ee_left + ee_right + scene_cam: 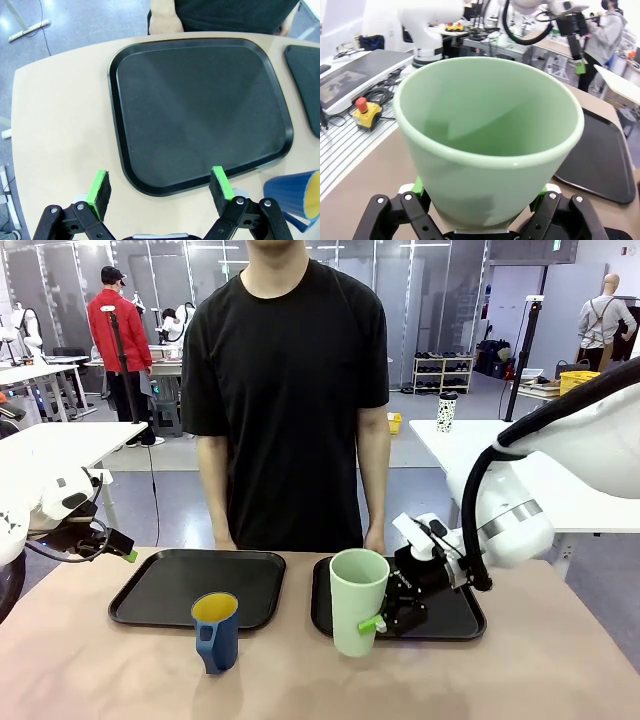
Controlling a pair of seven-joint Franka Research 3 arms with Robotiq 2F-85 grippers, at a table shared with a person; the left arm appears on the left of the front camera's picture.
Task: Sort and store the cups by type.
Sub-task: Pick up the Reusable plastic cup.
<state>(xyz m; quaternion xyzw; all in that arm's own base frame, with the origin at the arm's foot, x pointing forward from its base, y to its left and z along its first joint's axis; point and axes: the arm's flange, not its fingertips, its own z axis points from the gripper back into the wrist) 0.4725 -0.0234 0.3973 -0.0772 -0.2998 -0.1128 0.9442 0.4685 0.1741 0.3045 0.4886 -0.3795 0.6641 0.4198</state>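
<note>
R gripper [376, 621] [480, 215]: clamped on the green tumbler [357, 600] [487, 135], low down. In the wrist view there's one green pad tight on each side of its base. Tumbler is upright, mouth up, right at the near rim of the R tray [455, 622]. Can't tell if its base sits on the table [80, 670] or hangs clear of it. R arm comes in from the pic's right, w/ the wrist low over that tray.

L gripper [122, 546] [160, 186]: released, jaws wide apart, holding nothing. It hovers above the table's left part, touching nothing, fingers aimed down twd the near rim of the L tray [160, 592] [116, 125].

Blue mug [217, 632] [295, 197]: upright on the table, just in front of the L tray's near right corner. Yellow inside, handle twd the robot. Mug and tumbler are apart, mug to the robot's left.

The two black trays lie side by side w/ a narrow strip of table btwn them. A person in a black tee stands at the far edge, one hand [164, 19] at the table edge behind the L tray. A white speckled cup [446, 412] sits on a white table well behind.
</note>
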